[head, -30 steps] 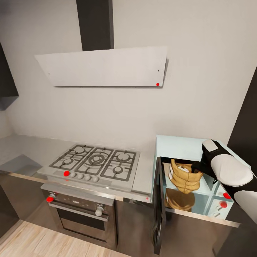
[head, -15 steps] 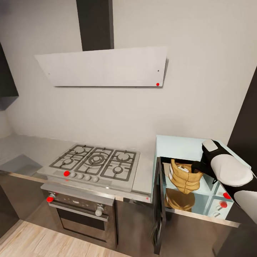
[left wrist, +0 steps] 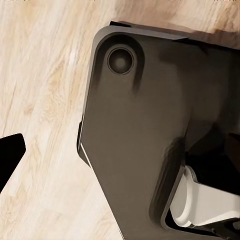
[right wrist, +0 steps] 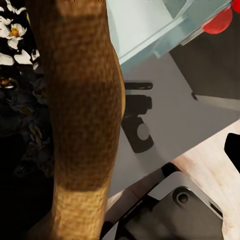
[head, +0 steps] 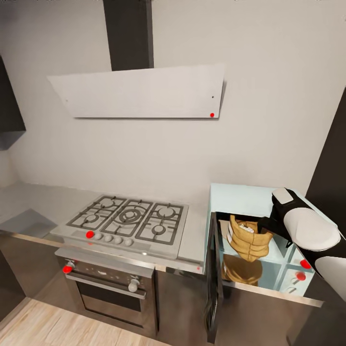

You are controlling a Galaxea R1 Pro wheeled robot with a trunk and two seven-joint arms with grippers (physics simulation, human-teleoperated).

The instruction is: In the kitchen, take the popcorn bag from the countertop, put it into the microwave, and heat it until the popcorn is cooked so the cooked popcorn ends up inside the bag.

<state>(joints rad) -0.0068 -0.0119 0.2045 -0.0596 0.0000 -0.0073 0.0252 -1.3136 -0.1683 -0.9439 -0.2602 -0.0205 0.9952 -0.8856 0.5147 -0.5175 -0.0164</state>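
- A pale wall (head: 269, 96) is seen behind everything, with a flat grey extractor hood (head: 139, 91) fixed to it under a dark chimney; a small red dot is carried at the hood's lower right corner. No brand, label or writing can be read anywhere.
- A light wooden floor (head: 43, 327) is shown below the dark glossy cabinet fronts, and again in the left wrist view beside the robot's dark base (left wrist: 145, 130).
- The long grey worktop (head: 33, 202) is spread along the wall, with the gas hob (head: 127, 221) set into it and a built-in oven (head: 113, 288) with two knobs beneath.
- The mint-white microwave (head: 240, 194) is stood at the worktop's right end, its dark door (head: 215, 278) swung open toward the camera and its red-dotted knobs partly covered by the right arm.
- The popcorn bag (head: 247, 240) is stood in the microwave's open mouth, its reflection seen on the cavity floor below it.
- The right pincer (head: 263, 226) is reached in from the right and appears open around the bag's rim; in the right wrist view the burlap wall (right wrist: 80, 100) is pressed close to the lens.
- Pale popcorn (right wrist: 12, 30) is seen inside the bag.
- The left pincer's state cannot be told; only a dark tip (left wrist: 10, 155) is seen.
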